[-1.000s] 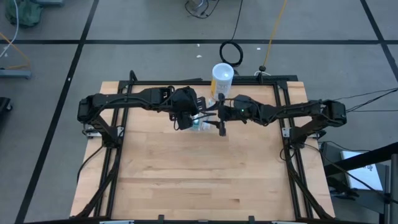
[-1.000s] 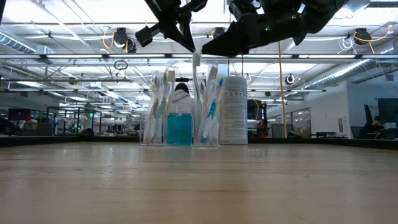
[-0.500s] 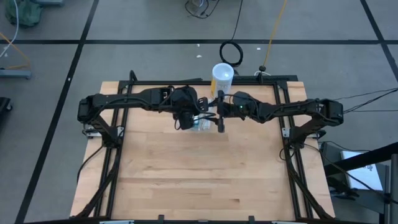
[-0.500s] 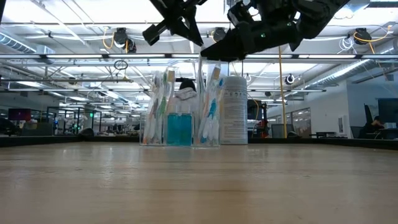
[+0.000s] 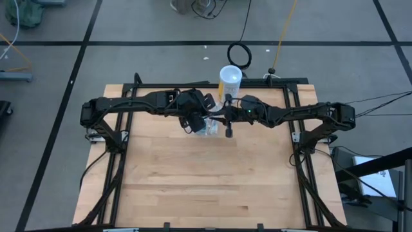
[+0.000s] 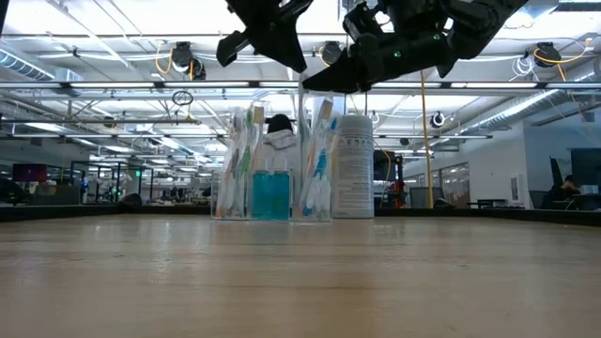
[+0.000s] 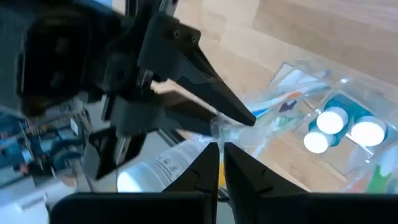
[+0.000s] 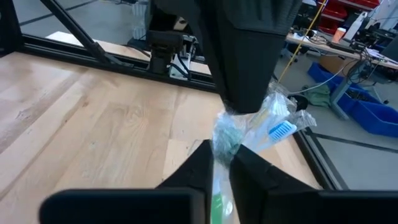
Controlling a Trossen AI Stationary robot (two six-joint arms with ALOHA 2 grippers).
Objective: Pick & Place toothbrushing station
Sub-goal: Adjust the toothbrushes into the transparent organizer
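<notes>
On the bare front stretch of the pale wooden table [image 6: 300, 282] nothing stands; farther back, near the table's far edge, sits the clear plastic holder [image 6: 272, 188], upright, packed with slim wrapped toothbrushes [image 6: 317, 160] in white, green and blue, with teal tubes [image 6: 270, 192] at its middle. Above it both arms meet. The right gripper [image 8: 219, 155] is pinched narrow on a green toothbrush in crinkled clear wrap [image 8: 227, 134], whose head rises between its fingers. The left gripper [image 7: 219, 155] faces it, its fingers nearly together with the tips at the same wrapper [image 7: 233, 132]; whether it grips, I cannot tell. Just behind the holder stands a taller white cylindrical canister [image 5: 230, 78].
</notes>
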